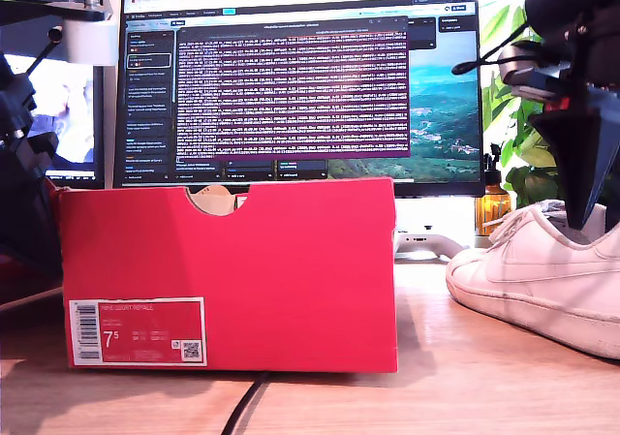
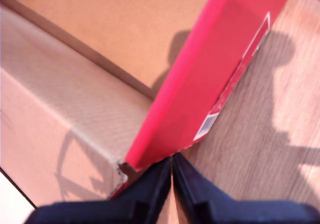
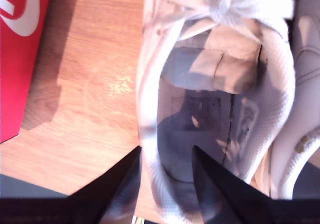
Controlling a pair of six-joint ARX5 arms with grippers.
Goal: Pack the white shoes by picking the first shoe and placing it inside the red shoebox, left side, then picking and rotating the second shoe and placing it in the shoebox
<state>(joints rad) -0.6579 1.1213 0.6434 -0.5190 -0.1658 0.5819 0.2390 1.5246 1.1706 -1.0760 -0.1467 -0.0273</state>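
Wooden desk (image 1: 455, 377) | first tool (image 2: 172, 171) closed above shoebox (image 1: 232, 280) | second tool (image 3: 165, 159) astride shoe (image 3: 150, 84) collar, open

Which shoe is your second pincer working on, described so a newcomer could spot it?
Start at the red shoebox in front of the monitor, then look along the wooden table to the exterior view's right. The white shoe there has my second pincer straddling one wall of its collar, unlike the second shoe beside it.
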